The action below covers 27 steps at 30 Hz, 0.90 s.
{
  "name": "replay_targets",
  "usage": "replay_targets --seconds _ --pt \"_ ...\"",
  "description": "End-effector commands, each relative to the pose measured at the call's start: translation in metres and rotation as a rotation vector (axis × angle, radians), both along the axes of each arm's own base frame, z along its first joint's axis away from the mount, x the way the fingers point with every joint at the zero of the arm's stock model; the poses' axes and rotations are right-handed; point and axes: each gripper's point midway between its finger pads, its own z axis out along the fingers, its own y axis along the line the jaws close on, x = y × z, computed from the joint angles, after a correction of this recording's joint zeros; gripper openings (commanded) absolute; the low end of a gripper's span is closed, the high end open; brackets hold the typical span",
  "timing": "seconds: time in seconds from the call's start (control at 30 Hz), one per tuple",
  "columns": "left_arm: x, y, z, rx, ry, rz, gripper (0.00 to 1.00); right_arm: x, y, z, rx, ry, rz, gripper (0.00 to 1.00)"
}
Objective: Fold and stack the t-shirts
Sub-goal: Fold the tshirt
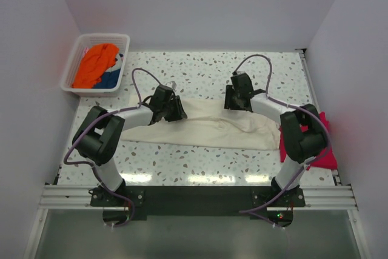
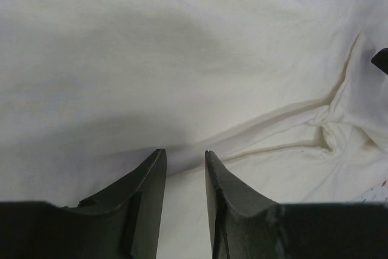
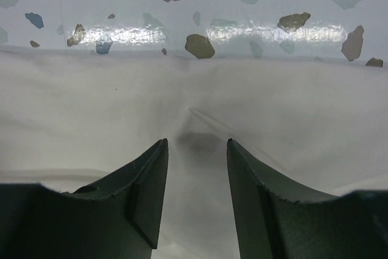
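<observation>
Across the middle of the overhead view: cream t-shirt (image 1: 212, 130), one item. It lies flat on the speckled table (image 1: 200, 74) as a long band running left to right. By the look of it, it is already narrowed lengthwise, and creases gather toward its right end.

Left of centre: left gripper (image 2: 185, 153), low over the cream cloth. Its fingers are parted by a narrow gap, with nothing visibly caught between them.

Right of centre: right gripper (image 3: 197, 144), at the band's upper edge. Its fingers stand apart and hold nothing. A small pucker in the cloth sits just ahead of the tips, with bare table beyond.

Right edge, under the right arm's elbow: red t-shirt (image 1: 324, 148), largely hidden. I cannot tell whether it is folded.

Upper left: white basket (image 1: 71, 77), holding an orange t-shirt (image 1: 97, 65) over a blue t-shirt (image 1: 113, 79), both crumpled.

Step in hand, as I judge it: folding the cream shirt, about midway. The lengthwise fold is laid and the crosswise folds are not yet made.

Next move, likely: both grippers close on one end of the band, taking every layer at the edge. They should lift evenly so the band does not twist, then carry that end over toward the other.
</observation>
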Motion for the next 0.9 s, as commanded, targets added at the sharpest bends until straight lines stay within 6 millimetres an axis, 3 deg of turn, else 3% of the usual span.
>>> replay_targets --seconds 0.0,0.37,0.43,0.5,0.57,0.67,0.87 --pt "0.012 -0.007 0.028 -0.02 -0.078 -0.007 0.36 0.03 0.006 0.022 -0.036 -0.114 -0.003 0.48" --pt "0.012 -0.006 0.027 -0.017 -0.074 -0.008 0.36 0.026 0.016 -0.002 -0.081 -0.072 0.012 0.46" --pt "0.011 -0.006 0.026 -0.018 -0.072 -0.006 0.36 0.025 0.015 -0.002 -0.09 -0.075 0.003 0.41" --pt "0.011 -0.006 0.027 -0.019 -0.072 -0.007 0.36 0.024 0.015 -0.001 -0.092 -0.074 -0.002 0.3" --pt "0.01 -0.006 0.026 -0.019 -0.071 -0.009 0.36 0.023 0.015 0.006 -0.081 -0.084 -0.012 0.16" --pt "0.01 -0.006 0.027 -0.02 -0.074 -0.007 0.36 0.019 0.015 0.019 -0.06 -0.103 -0.026 0.05" --pt "0.01 -0.006 0.029 -0.023 -0.077 -0.006 0.36 0.001 0.019 0.047 0.002 -0.125 -0.028 0.0"
